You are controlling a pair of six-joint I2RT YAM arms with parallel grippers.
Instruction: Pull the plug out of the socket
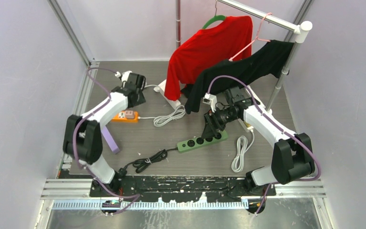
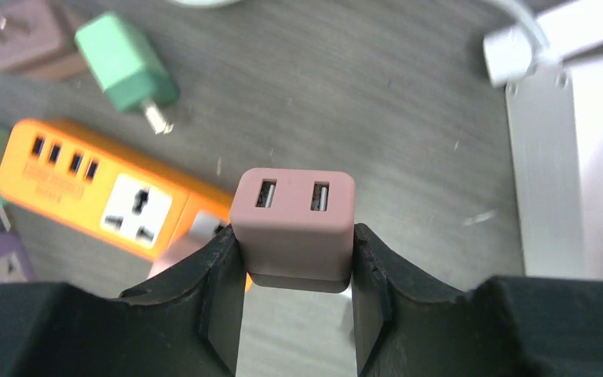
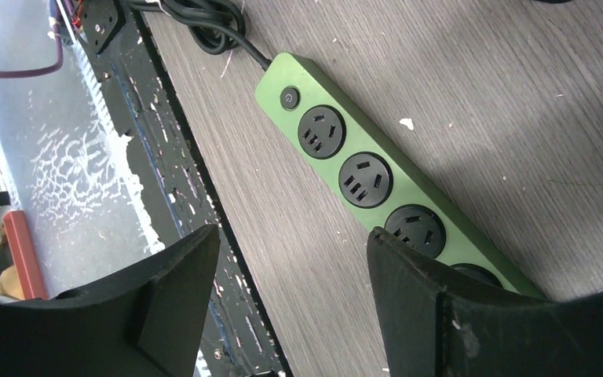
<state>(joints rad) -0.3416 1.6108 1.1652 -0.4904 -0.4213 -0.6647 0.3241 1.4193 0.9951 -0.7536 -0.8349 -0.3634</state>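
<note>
Grey wood-grain table (image 1: pixel 181 162): mauve USB plug (image 2: pixel 293 228) pinched in the left gripper (image 2: pixel 294 271)

Nearest the arm bases, a coiled black cable (image 1: pixel 145 161) runs to a green power strip (image 3: pixel 377 181), a long glossy bar with round black sockets and a round switch at its end; the right gripper (image 3: pixel 290 251) hangs over it with its jaws spread wide and nothing between them.

Farther out on the left, the left gripper's jaws are partly closed on the mauve USB plug. One matte black pad presses each flat side; the plug sits square between them; its round-cornered top, with two USB slots, faces the wrist camera; its prongs are hidden; the shell looks smooth and matte.

Left of it in the wrist view lies the orange power strip (image 2: pixel 86 184), a glossy block with a white universal socket and four small slots; its right end passes behind the plug, and whether the two touch I cannot tell.

A mint-green charger (image 2: pixel 126 63) lies loose beyond, prongs bare; a white power strip (image 2: pixel 569 157) lies to the right.

At the far end, a red shirt (image 1: pixel 209 47) and a black shirt (image 1: pixel 248 67) hang from a metal rail (image 1: pixel 257 13).
</note>
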